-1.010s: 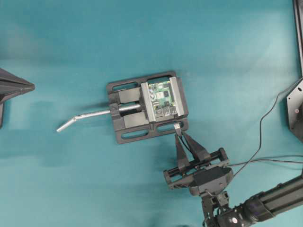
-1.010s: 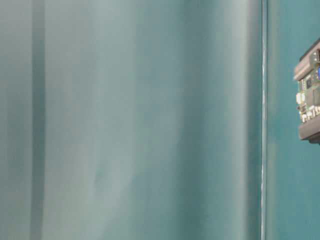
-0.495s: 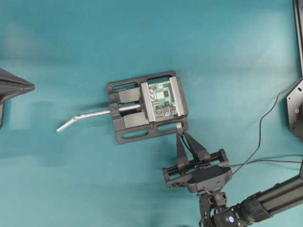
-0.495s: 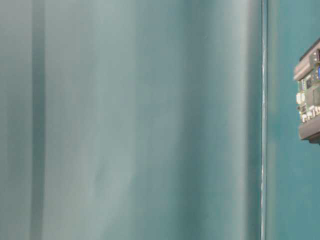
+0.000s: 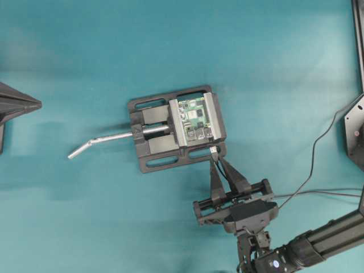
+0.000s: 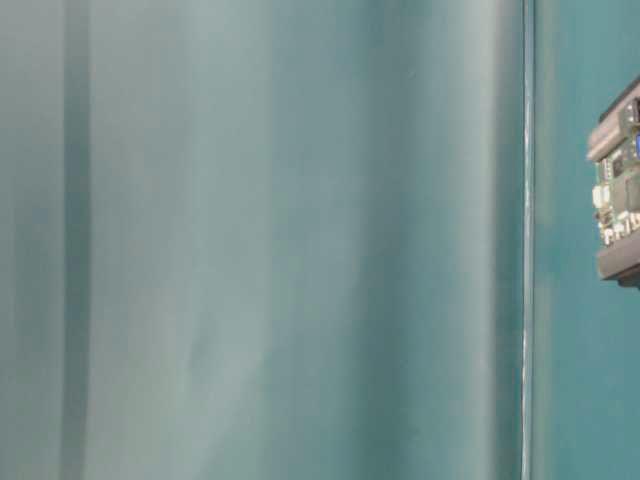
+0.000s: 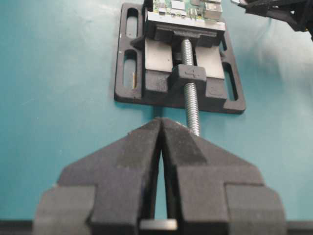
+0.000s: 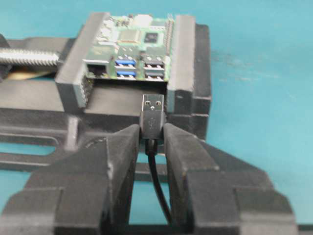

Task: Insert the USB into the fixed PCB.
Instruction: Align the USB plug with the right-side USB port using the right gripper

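The fixed PCB (image 5: 195, 118) is a green board clamped between the grey jaws of a black vise (image 5: 153, 145). Its silver ports (image 8: 154, 70) face my right gripper (image 8: 152, 129). That gripper is shut on the USB (image 8: 152, 115), pinching the dark plug body while the metal tip points at the ports a short gap away. From overhead, the USB (image 5: 212, 151) sits at the vise's front right corner with the right gripper (image 5: 217, 161) just behind it. My left gripper (image 7: 160, 122) is shut and empty, and it faces the vise screw (image 7: 191, 110) from a distance.
The vise's silver handle (image 5: 102, 141) sticks out to the left. The USB's thin black cable (image 5: 315, 159) loops off to the right edge. In the table-level view, only the PCB's edge (image 6: 620, 190) shows at far right. The left gripper (image 5: 34, 104) pokes in at the left edge.
The right wrist has barely moved. The USB tip stays in about the same place by the vise. The left arm has not moved.
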You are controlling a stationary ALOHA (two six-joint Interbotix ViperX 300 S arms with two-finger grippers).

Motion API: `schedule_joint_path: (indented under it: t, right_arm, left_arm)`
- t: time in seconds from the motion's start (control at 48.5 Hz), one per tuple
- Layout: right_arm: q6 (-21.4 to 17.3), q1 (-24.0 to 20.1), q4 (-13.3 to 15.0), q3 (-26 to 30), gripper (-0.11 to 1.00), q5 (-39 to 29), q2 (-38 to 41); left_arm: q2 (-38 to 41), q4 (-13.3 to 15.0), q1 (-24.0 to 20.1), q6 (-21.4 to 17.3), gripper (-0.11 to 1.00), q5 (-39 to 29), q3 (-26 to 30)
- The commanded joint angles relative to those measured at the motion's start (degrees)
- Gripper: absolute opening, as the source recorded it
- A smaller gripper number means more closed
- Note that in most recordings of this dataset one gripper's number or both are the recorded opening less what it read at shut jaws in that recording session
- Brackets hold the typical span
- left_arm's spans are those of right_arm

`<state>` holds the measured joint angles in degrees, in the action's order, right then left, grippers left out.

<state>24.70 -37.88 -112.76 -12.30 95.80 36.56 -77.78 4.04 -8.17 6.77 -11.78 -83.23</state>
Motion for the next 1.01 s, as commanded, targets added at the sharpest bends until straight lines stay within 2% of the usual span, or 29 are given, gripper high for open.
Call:
schedule_joint_path:
  t: [0.0, 0.989]
  right_arm:
    - [0.09, 0.18, 0.53, 0.88, 0.21, 0.53, -1.23]
    - [1.14, 1.85, 0.53, 0.53, 0.21, 0.44, -2.46]
  left_arm:
    - [0.44, -0.09, -0.18, 0.18, 0.0, 0.26, 0.97]
    - [0.44, -0.18, -0.18, 0.18, 0.0, 0.26, 0.97]
